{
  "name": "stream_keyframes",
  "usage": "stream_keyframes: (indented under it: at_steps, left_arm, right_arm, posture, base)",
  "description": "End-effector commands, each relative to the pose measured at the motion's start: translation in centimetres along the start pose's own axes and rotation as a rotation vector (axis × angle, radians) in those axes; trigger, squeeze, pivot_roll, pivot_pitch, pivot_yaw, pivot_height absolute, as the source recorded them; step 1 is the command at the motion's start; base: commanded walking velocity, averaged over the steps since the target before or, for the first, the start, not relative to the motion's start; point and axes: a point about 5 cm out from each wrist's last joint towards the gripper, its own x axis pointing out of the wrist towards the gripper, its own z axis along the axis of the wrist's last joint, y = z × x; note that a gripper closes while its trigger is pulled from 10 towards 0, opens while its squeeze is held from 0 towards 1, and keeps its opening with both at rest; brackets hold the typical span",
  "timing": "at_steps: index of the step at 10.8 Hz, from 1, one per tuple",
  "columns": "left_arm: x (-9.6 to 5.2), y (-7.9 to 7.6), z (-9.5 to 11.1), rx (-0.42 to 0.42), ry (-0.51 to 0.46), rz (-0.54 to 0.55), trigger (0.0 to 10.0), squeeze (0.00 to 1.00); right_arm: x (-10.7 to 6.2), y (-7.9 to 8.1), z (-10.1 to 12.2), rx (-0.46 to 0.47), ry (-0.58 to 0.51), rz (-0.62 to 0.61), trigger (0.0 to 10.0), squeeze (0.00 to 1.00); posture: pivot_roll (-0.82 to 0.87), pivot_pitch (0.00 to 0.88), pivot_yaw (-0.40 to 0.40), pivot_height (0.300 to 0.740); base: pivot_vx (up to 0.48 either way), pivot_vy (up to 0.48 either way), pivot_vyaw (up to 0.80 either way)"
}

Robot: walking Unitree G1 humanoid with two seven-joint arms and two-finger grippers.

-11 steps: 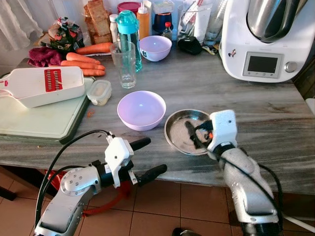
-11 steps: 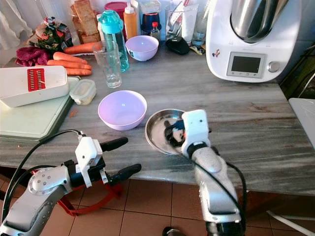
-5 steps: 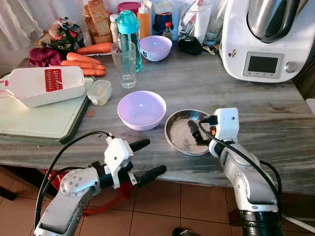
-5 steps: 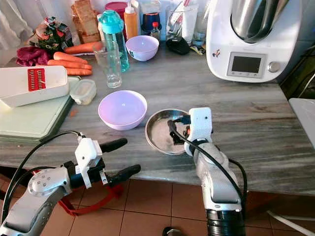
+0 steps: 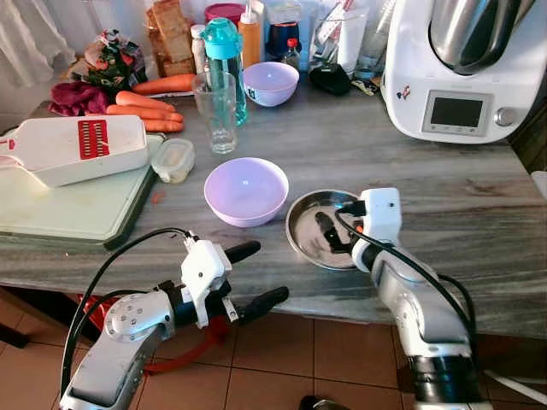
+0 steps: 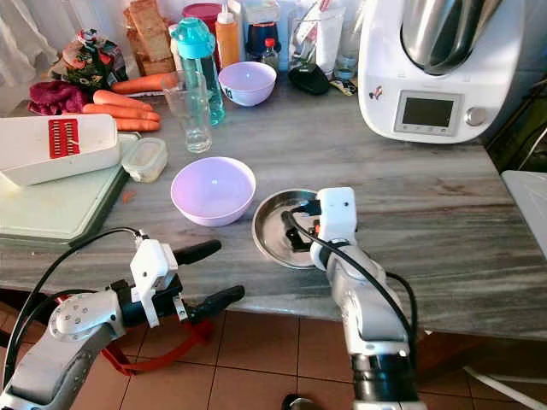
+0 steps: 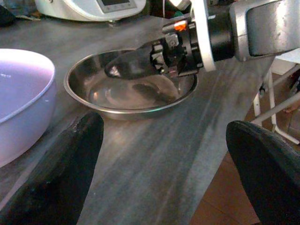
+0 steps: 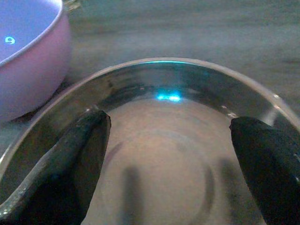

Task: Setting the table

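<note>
Two bowls sit side by side on your bench (image 5: 479, 213): the steel dish (image 5: 309, 229) near the front edge, and the lilac bowl (image 5: 245, 190) just to its left, apart from it. Your head views give you the wider layout, with a glass (image 5: 214, 111) and a second lilac bowl (image 5: 270, 83) well behind the dish, a white appliance (image 5: 466, 68) behind and to its right, and a cutting board (image 5: 68, 205) far to its left. Your left wrist view shows what they do not, the right gripper (image 7: 133, 63) from the side, its jaws reaching in over the dish rim and hanging just above the floor of the dish. Your right wrist view looks straight into the dish, with both fingers (image 8: 79, 159) spread wide inside the rim and nothing between them. Your left gripper (image 5: 256, 278) hangs over the bench top at its front edge, left of the dish, jaws wide apart and empty.
</note>
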Motion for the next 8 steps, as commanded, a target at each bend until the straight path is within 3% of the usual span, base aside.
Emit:
stream_keyframes:
  at_steps: [1, 8]
  left_arm:
    - [0.0, -0.2, -0.2, 0.003, 0.012, 0.003, 10.0, 0.00]
    - [0.0, -0.5, -0.2, -0.004, 0.011, 0.004, 10.0, 0.00]
  right_arm:
    - [0.4, 0.5, 0.3, 0.002, -0.005, 0.020, 10.0, 1.00]
    - [2.0, 2.7, 0.3, 0.023, -0.005, 0.099, 10.0, 1.00]
  posture:
    - [-0.02, 0.131, -0.005, 0.740]
    - [-0.01, 0.139, -0.008, 0.740]
  base:
    - [0.000, 0.000, 0.00]
    - [0.000, 0.000, 0.00]
